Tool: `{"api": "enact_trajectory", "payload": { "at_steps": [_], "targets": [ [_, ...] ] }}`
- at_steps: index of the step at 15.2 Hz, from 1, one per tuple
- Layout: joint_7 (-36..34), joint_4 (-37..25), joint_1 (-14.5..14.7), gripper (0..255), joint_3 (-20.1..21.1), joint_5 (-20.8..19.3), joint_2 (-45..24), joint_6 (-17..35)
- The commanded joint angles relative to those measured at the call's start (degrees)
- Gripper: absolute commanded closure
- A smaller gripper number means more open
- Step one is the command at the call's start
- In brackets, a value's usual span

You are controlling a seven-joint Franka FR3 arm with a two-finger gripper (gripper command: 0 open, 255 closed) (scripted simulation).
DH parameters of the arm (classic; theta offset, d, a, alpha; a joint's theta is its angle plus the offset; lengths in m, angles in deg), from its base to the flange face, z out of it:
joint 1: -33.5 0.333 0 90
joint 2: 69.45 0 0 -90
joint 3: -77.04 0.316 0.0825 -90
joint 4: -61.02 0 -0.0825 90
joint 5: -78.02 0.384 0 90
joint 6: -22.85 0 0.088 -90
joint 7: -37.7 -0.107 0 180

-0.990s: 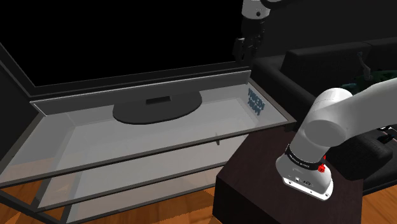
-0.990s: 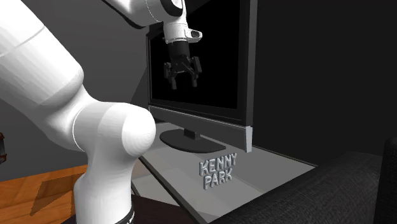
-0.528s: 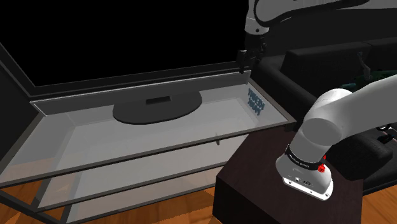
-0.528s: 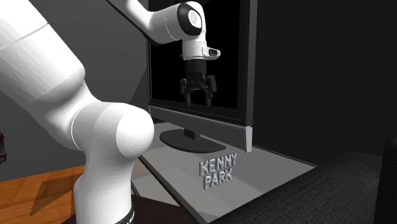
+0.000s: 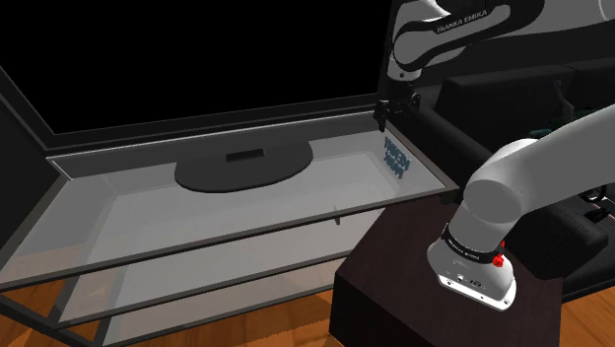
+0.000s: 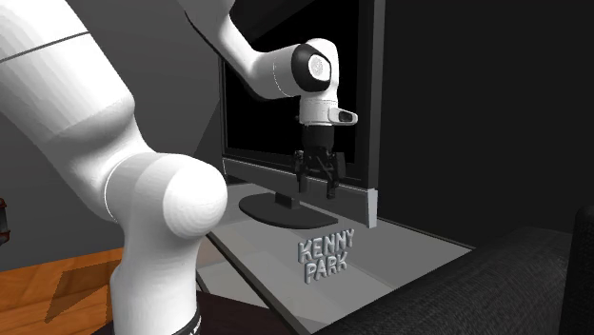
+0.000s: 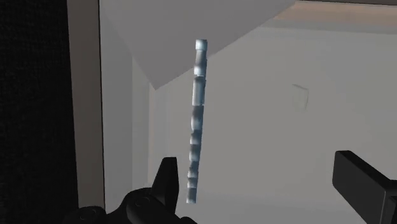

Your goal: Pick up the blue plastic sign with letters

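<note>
The sign (image 6: pixel 325 255) is a row of raised pale blue-grey letters reading KENNY PARK, standing upright on the glass top shelf (image 6: pixel 409 249) near its end. It looks bluer in the shoulder view, where the sign (image 5: pixel 395 156) sits by the shelf's right corner. My gripper (image 6: pixel 317 185) hangs open above the shelf, pointing down, behind and above the sign and apart from it. In the shoulder view the gripper (image 5: pixel 383 115) is just above the letters. From the wrist the sign (image 7: pixel 196 121) appears edge-on, a thin strip just inside one of the fingers (image 7: pixel 167 181) and below the gripper (image 7: pixel 264 186).
A large TV (image 6: pixel 286 86) with a black screen stands on the shelf; its oval base (image 5: pixel 243 166) lies at the shelf's middle. A dark sofa (image 5: pixel 493 99) is beyond the shelf's end. Lower glass shelves (image 5: pixel 197 286) and wooden floor (image 5: pixel 286 330) lie below.
The gripper has come down from high in front of the screen and moved toward the sign's end of the shelf, staying open. The sign has not moved.
</note>
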Motion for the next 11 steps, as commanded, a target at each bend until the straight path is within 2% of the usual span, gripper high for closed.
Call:
{"api": "enact_trajectory", "payload": {
  "at_steps": [1,4,11],
  "targets": [
    [-0.1,1.4,-1.3,0,-1.9,-0.2,-2.5,3.0],
    [-0.1,3.1,-3.1,0,-4.7,-0.2,-6.4,7.0],
    [0.3,5.6,-3.0,0,-5.7,-0.2,-10.0,13.0]
  ]
}}
